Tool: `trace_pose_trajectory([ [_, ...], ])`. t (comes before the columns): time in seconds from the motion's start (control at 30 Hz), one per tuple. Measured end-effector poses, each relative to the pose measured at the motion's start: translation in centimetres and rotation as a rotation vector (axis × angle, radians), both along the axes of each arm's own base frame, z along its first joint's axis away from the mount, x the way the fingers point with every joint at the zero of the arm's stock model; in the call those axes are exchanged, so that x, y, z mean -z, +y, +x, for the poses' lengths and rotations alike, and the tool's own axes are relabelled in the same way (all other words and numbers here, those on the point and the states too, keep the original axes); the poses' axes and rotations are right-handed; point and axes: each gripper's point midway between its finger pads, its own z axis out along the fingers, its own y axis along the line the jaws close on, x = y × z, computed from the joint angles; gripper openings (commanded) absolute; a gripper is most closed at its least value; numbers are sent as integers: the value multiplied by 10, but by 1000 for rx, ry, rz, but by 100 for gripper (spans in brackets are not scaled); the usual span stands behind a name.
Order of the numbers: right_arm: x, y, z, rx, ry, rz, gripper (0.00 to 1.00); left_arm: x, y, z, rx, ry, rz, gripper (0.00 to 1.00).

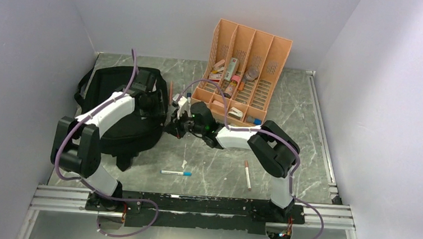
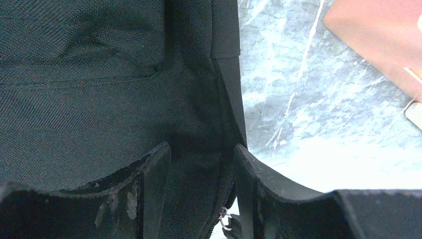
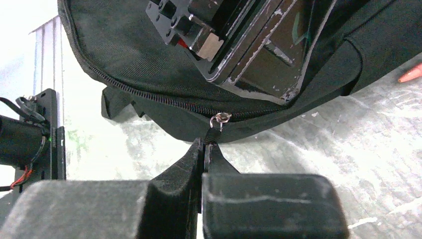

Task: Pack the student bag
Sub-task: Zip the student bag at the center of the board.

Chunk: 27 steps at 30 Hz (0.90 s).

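Grey marble table (image 1: 211, 170) carries the bag (image 1: 113, 118) at left, where the left gripper (image 2: 201, 164) straddles its edge fabric while the right gripper (image 3: 205, 149) pinches the zipper pull (image 3: 215, 130); unzipping looks underway, needing a steady pull along the track.

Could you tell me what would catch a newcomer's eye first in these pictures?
First, the large soft black fabric backpack at the left of the grey marbled table, with both arms meeting at its right edge. The right gripper is shut on the backpack's small black zipper pull tab, while the left gripper straddles the fabric edge. Behind stands the tall orange slotted desk organizer, holding small supplies.
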Motion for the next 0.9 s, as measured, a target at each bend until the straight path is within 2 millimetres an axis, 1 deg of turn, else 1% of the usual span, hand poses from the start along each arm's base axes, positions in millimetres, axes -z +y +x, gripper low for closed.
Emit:
trace_pose_trajectory([
  [0.1,2,-1,0,0,-6,-7,0,2,-1,0,4,3,1,54],
  [0.27,1,-1,1,-3,-14,-6,0,-1,-2,1,4,-10,-1,54],
  [0.37,1,-1,1,-3,-14,-6,0,-12,-4,4,4,-46,-14,54],
  [0.47,1,-1,1,-3,-14,-6,0,-29,-8,10,1,-110,-39,55],
  [0.53,1,-1,1,-3,-14,-6,0,-37,-9,13,-3,-140,-52,55],
  [0.6,1,-1,1,-3,-14,-6,0,-39,-10,16,-4,-155,-57,54],
  [0.7,2,-1,0,-4,-13,-7,0,-35,-11,18,-3,-147,-55,54],
  [0.9,2,-1,0,-4,-13,-7,0,1,-16,13,24,-46,-17,51],
])
